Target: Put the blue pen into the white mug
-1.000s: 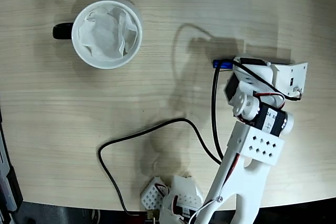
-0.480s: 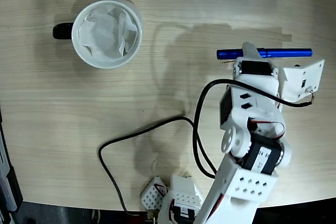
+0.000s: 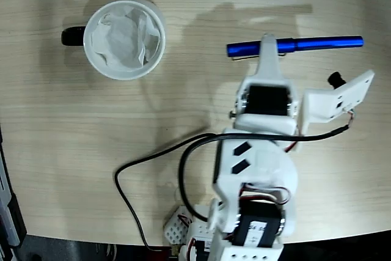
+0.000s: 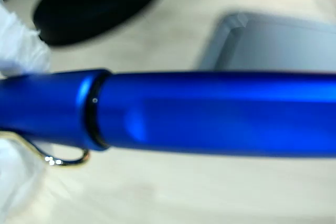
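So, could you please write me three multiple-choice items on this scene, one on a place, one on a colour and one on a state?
1. In the fixed view, where is the white mug?
A. upper left
B. lower right
C. centre

2. What colour is the mug's handle?
A. white
B. blue
C. black

3. How does the blue pen stand?
A. upright inside the mug
B. level, held across the gripper
C. lying under the black cable

Key: 1 A, the mug sits top left on the table. 2 C, a dark stub juts from its left side. 3 B, the pen runs sideways through the gripper's tip, far from the mug.
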